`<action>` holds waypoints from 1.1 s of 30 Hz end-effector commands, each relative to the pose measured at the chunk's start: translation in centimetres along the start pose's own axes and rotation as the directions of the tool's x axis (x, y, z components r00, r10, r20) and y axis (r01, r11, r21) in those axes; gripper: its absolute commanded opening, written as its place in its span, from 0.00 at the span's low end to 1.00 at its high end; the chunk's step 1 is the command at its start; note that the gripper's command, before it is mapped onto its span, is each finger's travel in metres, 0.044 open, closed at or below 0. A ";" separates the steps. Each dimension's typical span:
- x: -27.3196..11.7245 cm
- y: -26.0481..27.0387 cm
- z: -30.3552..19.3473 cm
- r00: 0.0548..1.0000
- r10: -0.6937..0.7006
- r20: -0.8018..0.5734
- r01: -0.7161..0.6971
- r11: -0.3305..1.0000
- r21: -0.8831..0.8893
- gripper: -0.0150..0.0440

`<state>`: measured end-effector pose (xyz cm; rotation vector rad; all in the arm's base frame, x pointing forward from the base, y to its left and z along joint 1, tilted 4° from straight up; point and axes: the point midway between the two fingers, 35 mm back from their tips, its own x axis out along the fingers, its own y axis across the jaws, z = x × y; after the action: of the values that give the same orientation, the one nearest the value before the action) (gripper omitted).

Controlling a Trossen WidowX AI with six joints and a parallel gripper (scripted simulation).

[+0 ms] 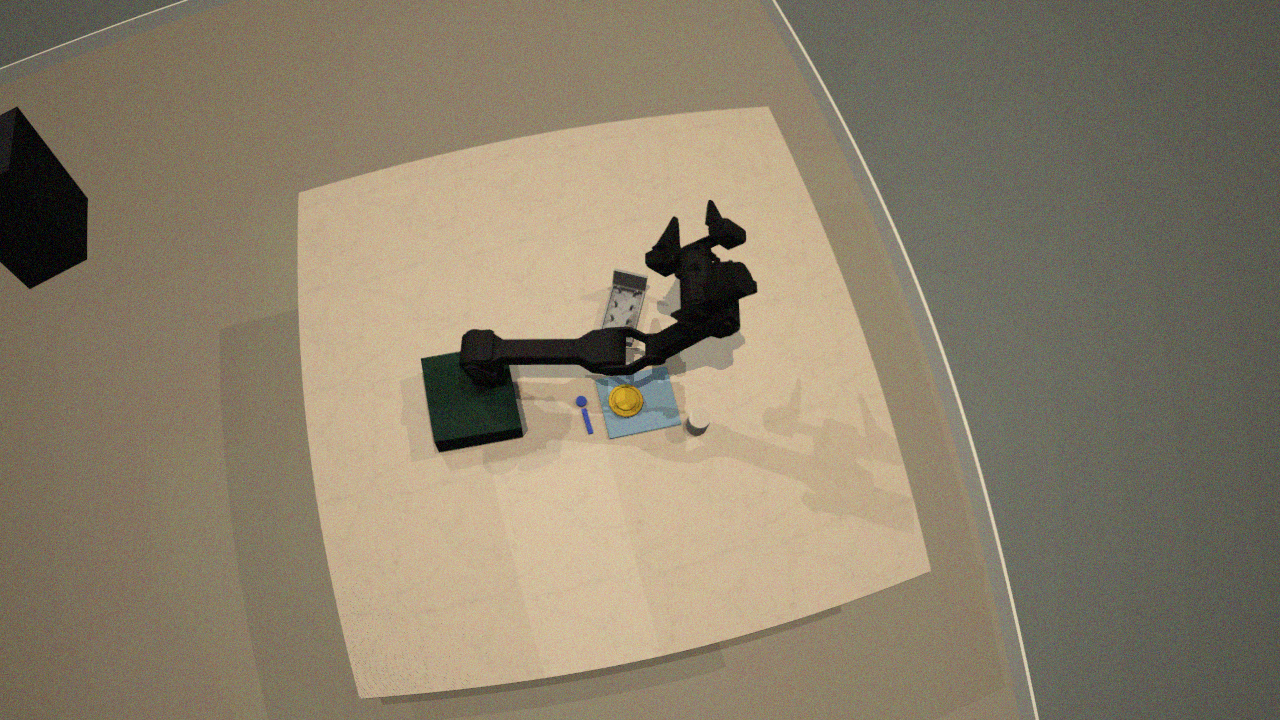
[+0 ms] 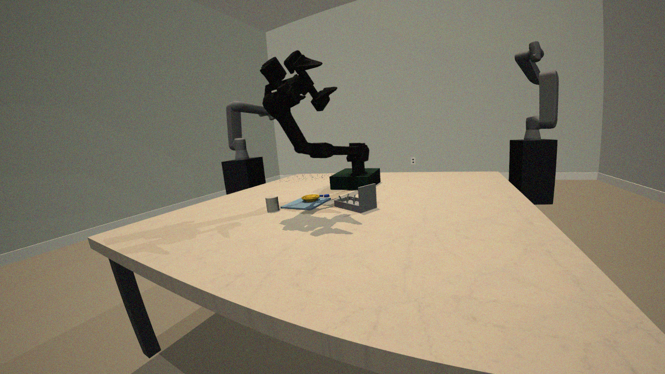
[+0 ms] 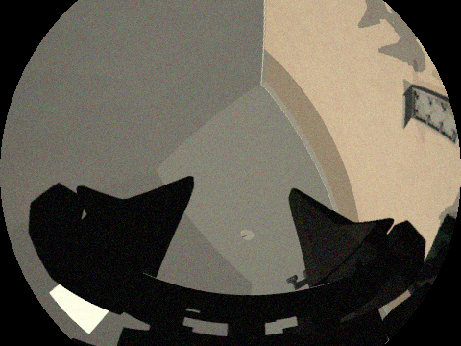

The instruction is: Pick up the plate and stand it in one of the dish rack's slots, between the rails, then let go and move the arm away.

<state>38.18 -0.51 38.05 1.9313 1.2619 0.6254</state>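
Black gripper (image 3: pixel 240 202) fingers hang wide apart and high, empty, because the round yellow plate (image 1: pixel 625 400) lies flat on its blue mat (image 1: pixel 657 413) beside the grey dish rack (image 1: pixel 625 301).

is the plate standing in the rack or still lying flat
Lying flat: the yellow plate rests on the blue mat, apart from the dish rack. The gripper is open, raised, empty.

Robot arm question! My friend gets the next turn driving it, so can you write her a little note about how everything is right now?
Gripper: open, holding nothing, raised high above the table.
Plate: yellow, lying flat on the blue mat, near the arm's green base.
Dish rack: grey, beyond the mat, no plate in it.
Nearby: blue spoon and grey cup either side of the mat.
Done: nothing yet.
Left: grab plate, stand it in a slot, release, back away.
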 end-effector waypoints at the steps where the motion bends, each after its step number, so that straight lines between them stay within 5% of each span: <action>1: -0.1 0.0 -0.1 1.000 0.002 0.000 -0.002 1.000 -0.004 0.93; 11: -6.0 1.8 -5.7 0.995 0.098 0.034 -0.086 0.960 -0.266 0.93; 33: -10.3 0.6 -15.6 0.987 0.153 0.046 -0.086 0.749 -0.657 0.93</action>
<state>24.72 -5.15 47.24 1.4768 0.7608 0.8771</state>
